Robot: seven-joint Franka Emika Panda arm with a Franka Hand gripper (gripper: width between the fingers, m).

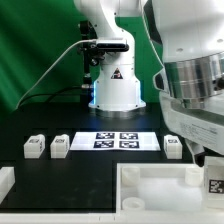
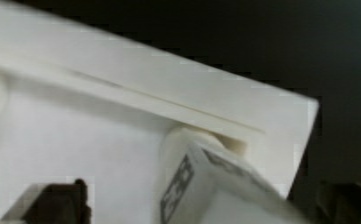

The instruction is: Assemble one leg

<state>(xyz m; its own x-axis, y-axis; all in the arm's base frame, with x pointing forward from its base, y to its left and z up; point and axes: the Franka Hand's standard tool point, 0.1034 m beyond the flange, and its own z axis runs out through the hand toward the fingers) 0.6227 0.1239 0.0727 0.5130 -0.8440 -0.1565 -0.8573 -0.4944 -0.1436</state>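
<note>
The large white panel [image 1: 160,195] lies at the front of the table. One leg [image 1: 214,185], a white block with a tag, stands at the panel's corner on the exterior view's right. My gripper [image 1: 205,160] hangs just above it. In the wrist view the leg [image 2: 203,180] lies between my two dark fingertips [image 2: 56,202], over the panel's corner [image 2: 124,110]. The jaws stand wide apart and show no contact with the leg. Three more legs rest on the black table: two on the exterior view's left [image 1: 34,147], [image 1: 60,146] and one on the right [image 1: 173,147].
The marker board [image 1: 117,140] lies flat between the loose legs. The robot's base [image 1: 115,85] stands behind it. A white part [image 1: 5,182] sits at the front edge on the exterior view's left. My arm's large white body fills the upper right.
</note>
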